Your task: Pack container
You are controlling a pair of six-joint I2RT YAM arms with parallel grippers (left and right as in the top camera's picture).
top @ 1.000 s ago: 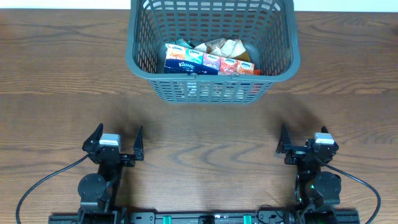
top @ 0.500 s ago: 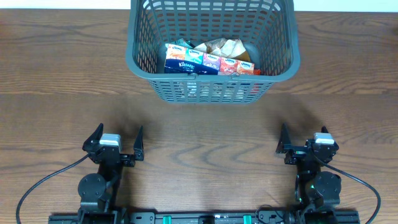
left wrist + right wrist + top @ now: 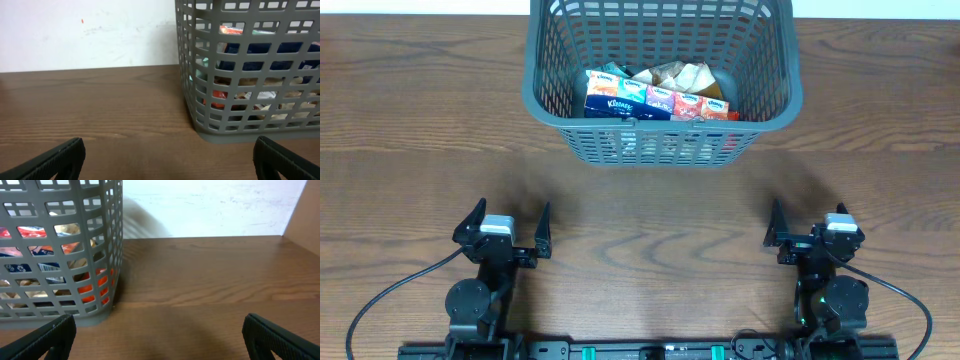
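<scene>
Nothing has moved since the earlier frames; both arms and every object sit exactly as they were. At the far edge of the brown wood-grain table (image 3: 420, 150), centred between the two arms, stands the large dark grey-blue plastic container (image 3: 660, 145) with slotted lattice walls and a rolled rim. Inside it lies a row of small colourful Kleenex tissue packs (image 3: 655, 100) – blue, pink and orange – with crumpled beige snack wrappers (image 3: 675, 75) behind them. The left gripper (image 3: 510, 212) and right gripper (image 3: 807, 222) rest at the near edge of the table, well apart from the container. Both have their black jaws spread wide – released, grasping nothing. From each wrist camera, the lattice wall fills one side, with a white wall (image 3: 85, 30) behind.
</scene>
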